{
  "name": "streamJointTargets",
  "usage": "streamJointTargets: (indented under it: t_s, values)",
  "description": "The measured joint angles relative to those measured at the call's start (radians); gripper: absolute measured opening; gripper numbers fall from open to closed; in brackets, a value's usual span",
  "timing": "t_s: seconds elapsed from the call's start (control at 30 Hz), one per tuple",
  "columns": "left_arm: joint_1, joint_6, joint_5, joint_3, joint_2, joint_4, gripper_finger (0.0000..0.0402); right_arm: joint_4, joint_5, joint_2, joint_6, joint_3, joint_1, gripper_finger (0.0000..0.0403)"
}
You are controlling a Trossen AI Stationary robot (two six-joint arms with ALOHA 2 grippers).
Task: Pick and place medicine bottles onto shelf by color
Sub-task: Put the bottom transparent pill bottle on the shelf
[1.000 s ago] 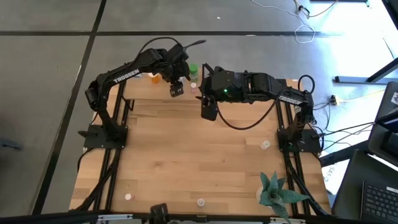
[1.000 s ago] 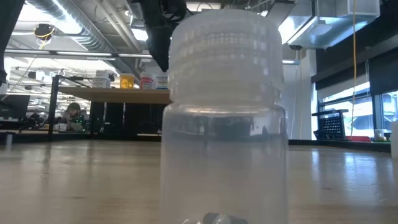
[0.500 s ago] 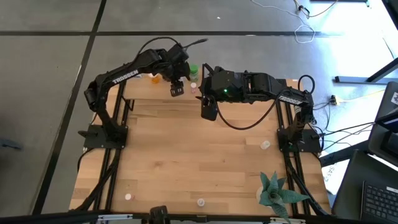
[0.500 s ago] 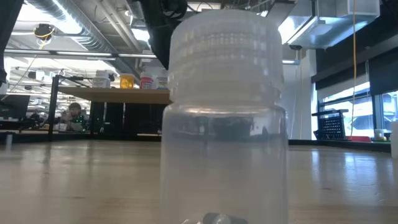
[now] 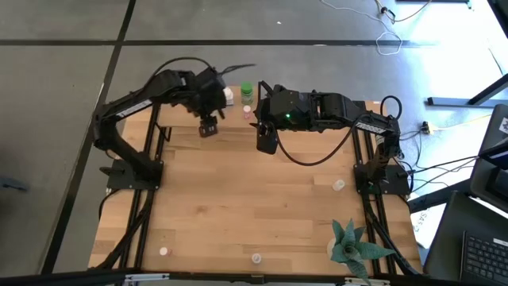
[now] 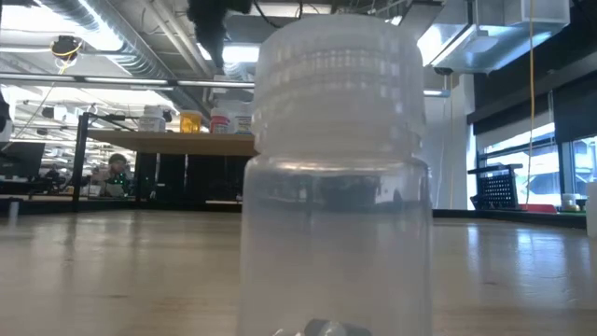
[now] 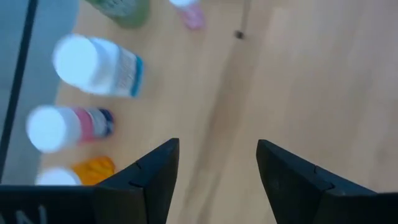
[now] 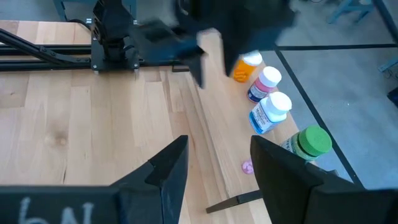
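Observation:
My left gripper [image 5: 208, 127] [image 7: 217, 146] hovers open and empty over the light wood shelf [image 5: 178, 117] at the table's far edge. On the shelf stand an orange bottle [image 7: 90, 169], a pink-labelled bottle [image 7: 65, 124], a white bottle with a blue label [image 7: 96, 65], a green bottle [image 5: 247, 89] and a tiny pink one [image 8: 247, 167]. My right gripper [image 5: 266, 143] [image 8: 217, 140] is open and empty, right of the left one. A clear bottle [image 6: 336, 168] stands on its base just before the low camera.
Small bottles stand on the tabletop near the right edge [image 5: 339, 185] and the near edge [image 5: 256, 257], [image 5: 164, 251]. A green spiky plant [image 5: 353, 246] sits at the near right corner. The wide middle of the tabletop [image 5: 254, 206] is bare wood.
My left gripper has moved toward the table's left edge and slightly toward the near edge, away from the bottles. The white bottle that the arm covered now shows on the shelf. The right arm has kept still.

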Motion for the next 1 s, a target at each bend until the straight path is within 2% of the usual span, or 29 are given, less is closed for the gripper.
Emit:
streamJointTargets:
  t_s: [0.73,1.0]
  values:
    - [-0.435,-0.413,-0.009,0.001,-0.199,-0.229,0.0208,0.002,0.000,0.000,0.000,0.000,0.000,0.0175]
    - [-0.637,-0.692,-0.014,-0.001,-0.234,-0.250,0.0208,0.006,0.000,0.000,0.000,0.000,0.000,0.0175]
